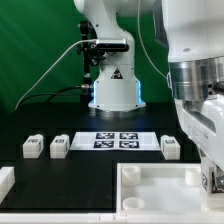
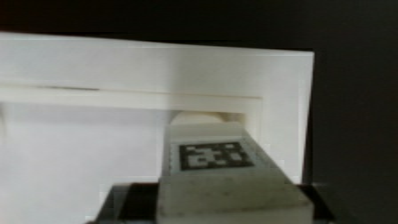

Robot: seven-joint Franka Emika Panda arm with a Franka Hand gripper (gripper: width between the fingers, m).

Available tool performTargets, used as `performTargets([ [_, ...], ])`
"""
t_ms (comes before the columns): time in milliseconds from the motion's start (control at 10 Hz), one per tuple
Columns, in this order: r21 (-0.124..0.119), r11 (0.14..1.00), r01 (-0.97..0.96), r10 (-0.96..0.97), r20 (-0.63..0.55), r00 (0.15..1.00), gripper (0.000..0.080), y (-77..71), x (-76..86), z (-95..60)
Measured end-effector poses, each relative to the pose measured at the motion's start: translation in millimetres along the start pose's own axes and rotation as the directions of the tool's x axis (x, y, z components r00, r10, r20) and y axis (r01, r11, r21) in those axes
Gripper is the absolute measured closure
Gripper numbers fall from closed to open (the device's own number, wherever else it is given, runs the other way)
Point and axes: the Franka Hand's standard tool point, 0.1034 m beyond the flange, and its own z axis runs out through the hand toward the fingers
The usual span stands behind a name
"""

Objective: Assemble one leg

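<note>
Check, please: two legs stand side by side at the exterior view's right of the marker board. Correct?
No: the exterior view shows the outer leg and the inner leg side by side on its left of the marker board.

Table: black flat tabletop [image 1: 60,172], green backdrop behind it.
Arm base: white robot arm pedestal [image 1: 112,88] stands at the far edge, centre, glowing bluish at its foot.
Marker board: thin flat white marker board [image 1: 117,140] with four black-and-white tags lies just before the pedestal.
Legs: small white stubby plastic leg [image 1: 33,146] and second leg [image 1: 60,146] lie side by side toward the exterior view's left; third leg [image 1: 171,147] lies beside the board on the right.
Tray: large flat white rimmed square tray [image 1: 160,187] sits in the foreground.
Near arm: bulky white and grey arm segment [image 1: 205,90] looms at the exterior view's right; its lower end, possibly the two-finger gripper [image 1: 212,175], is blurred over the tray's edge.
</note>
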Motion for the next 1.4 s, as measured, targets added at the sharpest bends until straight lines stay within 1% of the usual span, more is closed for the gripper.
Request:
performTargets([
  [100,-0.002,0.996,-0.084,0.084,0.001,0.996,0.0503,1.3,-5.0,0.9],
  [200,-0.002,0.998,-0.071,0.071,0.002,0.998,0.0503,1.2,-4.5,0.9],
  [300,-0.002,1.0,-0.025,0.025,0.002,1.0,0.0505,1.3,-4.5,0.9],
  [400,-0.004,0.997,0.082,-0.082,-0.003,0.997,0.0505,1.6,-4.3,1.2],
  [500,-0.008,0.963,0.271,-0.271,-0.003,0.963,0.034,2.2,-4.8,1.3],
  [600,-0.028,0.886,0.463,-0.463,0.0,0.886,0.0188,2.6,-5.8,-0.5],
  [700,-0.045,0.769,0.638,-0.639,-0.002,0.769,0.0188,0.5,-6.7,-3.4],
  [800,-0.039,0.765,0.643,-0.644,-0.003,0.765,0.0158,0.5,-6.0,-2.4],
  [900,-0.043,0.693,0.72,-0.72,-0.002,0.694,0.0158,0.5,-4.6,-2.3],
  [1000,-0.056,0.58,0.813,-0.814,-0.001,0.581,0.0151,0.5,-2.7,-1.9],
  [1100,-0.116,0.258,0.959,-0.966,0.002,0.26,0.015,-2.2,3.0,-0.2],
  [1200,-0.12,0.195,0.973,-0.98,0.008,0.198,0.015,-2.4,3.4,0.1],
  [1300,-0.119,0.198,0.973,-0.98,0.007,0.2,0.0156,-2.3,3.5,0.2],
  [1400,-0.12,0.199,0.973,-0.979,0.007,0.201,0.0296,-2.2,3.5,0.4],
])
